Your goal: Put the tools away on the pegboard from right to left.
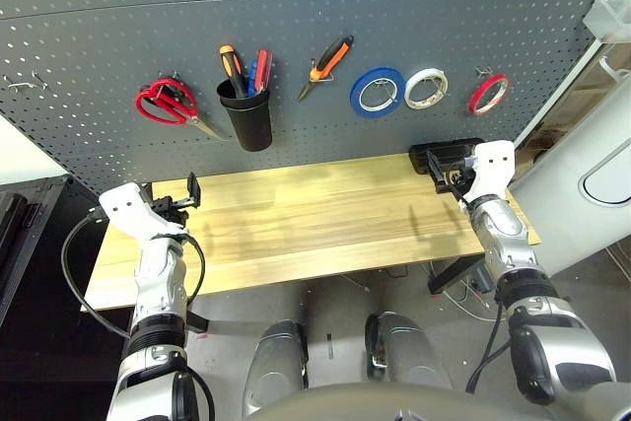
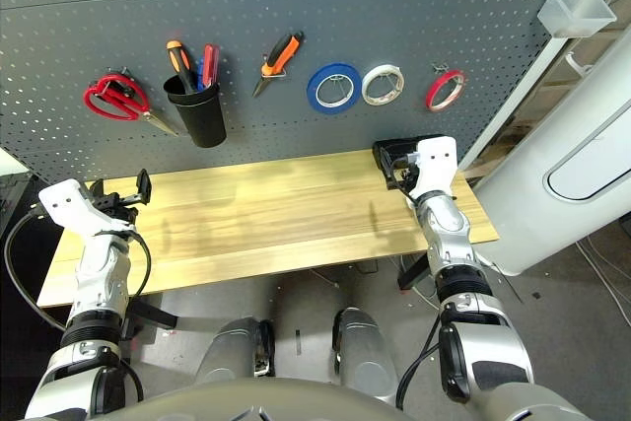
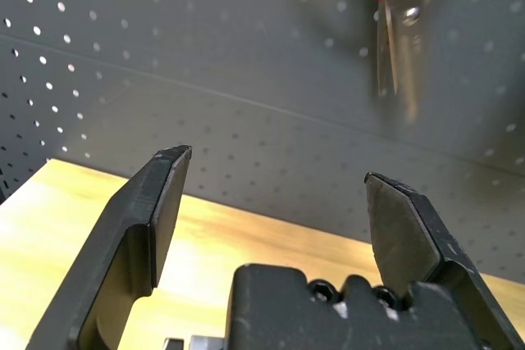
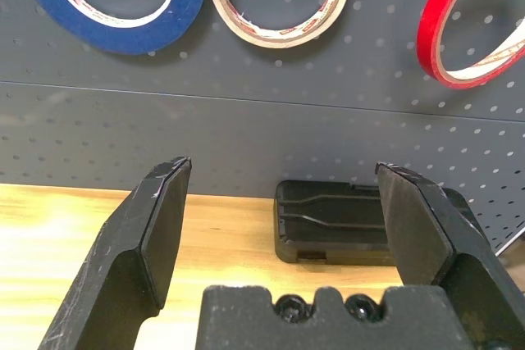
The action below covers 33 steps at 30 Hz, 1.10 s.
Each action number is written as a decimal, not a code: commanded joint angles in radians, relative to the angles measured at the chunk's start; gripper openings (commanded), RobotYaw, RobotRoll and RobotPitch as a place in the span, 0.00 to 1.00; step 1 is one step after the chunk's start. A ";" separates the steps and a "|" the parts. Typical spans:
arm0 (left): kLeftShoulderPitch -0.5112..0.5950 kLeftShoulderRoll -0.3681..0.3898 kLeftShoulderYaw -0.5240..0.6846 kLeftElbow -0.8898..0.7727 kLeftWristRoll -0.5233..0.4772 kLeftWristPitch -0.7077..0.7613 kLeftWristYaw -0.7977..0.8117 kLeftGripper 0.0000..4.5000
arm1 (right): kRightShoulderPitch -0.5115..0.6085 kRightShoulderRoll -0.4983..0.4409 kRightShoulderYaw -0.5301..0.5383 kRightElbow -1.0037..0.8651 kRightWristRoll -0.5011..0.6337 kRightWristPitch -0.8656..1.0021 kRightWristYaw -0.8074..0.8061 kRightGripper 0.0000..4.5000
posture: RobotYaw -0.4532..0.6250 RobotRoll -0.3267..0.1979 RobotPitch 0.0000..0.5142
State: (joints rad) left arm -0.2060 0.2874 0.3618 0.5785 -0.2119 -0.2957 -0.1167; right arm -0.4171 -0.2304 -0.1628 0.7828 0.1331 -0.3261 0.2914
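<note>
Against the back wall the pegboard (image 1: 296, 7) carried every tool; below it ran the wooden table (image 1: 315, 229), with a black block (image 1: 444, 156) at its right rear; on the board, from right to left, hung the red tape ring (image 1: 488, 94), a white tape roll (image 1: 426, 88), a blue tape roll (image 1: 377, 92), the pliers (image 1: 327, 64), a black cup (image 1: 245, 115) holding the screwdriver (image 1: 262, 70), then the red-handled scissors (image 1: 170, 105); the left gripper (image 3: 275, 182) and right gripper (image 4: 283, 182) hovered low over the table's ends, fingers spread wide, holding nothing.
</note>
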 commanded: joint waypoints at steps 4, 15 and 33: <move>0.013 -0.011 -0.009 -0.036 0.004 0.019 0.008 0.99 | -0.013 -0.008 -0.001 0.020 -0.005 -0.011 0.006 1.00 | 0.43 0.62 0.05; 0.014 -0.002 -0.013 -0.054 0.006 0.037 0.009 0.99 | 0.001 -0.009 -0.005 0.020 -0.004 -0.019 0.001 1.00 | 0.43 0.62 0.05; 0.017 0.006 -0.016 -0.093 0.003 0.070 -0.004 0.99 | -0.008 -0.011 -0.006 0.030 -0.004 -0.027 -0.003 1.00 | 0.43 0.62 0.04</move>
State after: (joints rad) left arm -0.1897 0.2883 0.3494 0.4852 -0.2104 -0.2391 -0.1170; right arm -0.4201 -0.2379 -0.1646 0.8002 0.1331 -0.3437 0.2917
